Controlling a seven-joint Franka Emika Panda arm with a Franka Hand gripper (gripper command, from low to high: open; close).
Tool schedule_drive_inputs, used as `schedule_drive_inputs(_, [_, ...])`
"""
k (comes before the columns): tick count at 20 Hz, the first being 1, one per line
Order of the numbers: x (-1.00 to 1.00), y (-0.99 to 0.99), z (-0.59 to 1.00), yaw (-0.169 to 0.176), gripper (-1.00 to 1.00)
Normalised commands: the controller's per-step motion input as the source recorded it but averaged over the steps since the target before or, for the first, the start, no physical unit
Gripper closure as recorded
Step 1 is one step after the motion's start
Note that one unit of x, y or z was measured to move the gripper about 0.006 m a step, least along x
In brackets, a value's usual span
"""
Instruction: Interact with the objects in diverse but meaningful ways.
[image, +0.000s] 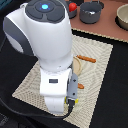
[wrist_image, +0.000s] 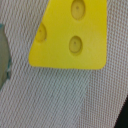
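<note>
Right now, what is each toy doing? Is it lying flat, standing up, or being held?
Cheese wedge: lying flat on the woven mat, holes up, not held.
Woven mat: spread flat on the dark table.
Grey pot: upright beyond the mat, no lid.
Red tomato: sitting beside the pot, not held.
Orange stick: lying flat on the mat.
Robot's fingers: open, holding nothing.

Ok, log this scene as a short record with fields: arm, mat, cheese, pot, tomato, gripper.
arm: white robot arm, bent low over the mat
mat: woven beige placemat on a dark table
cheese: yellow holed wedge, lying on the mat weave, seen close in the wrist view
pot: grey pot beyond the mat
tomato: red, beside the pot
gripper: fingers partly visible in the exterior view
</note>
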Motion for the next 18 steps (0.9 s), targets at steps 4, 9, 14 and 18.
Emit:
schedule_drive_inputs(4, [0.54,-0.06,0.00,-0.085,-1.00])
schedule_drive_inputs(9, [0.65,-0.07,0.04,-0.094,-1.00])
schedule_drive_inputs(14, [0.58,-0.16,0.02,-0.082,-1.00])
schedule_drive_inputs(18, [0.37,-0.20,-0.03,-0.032,-1.00])
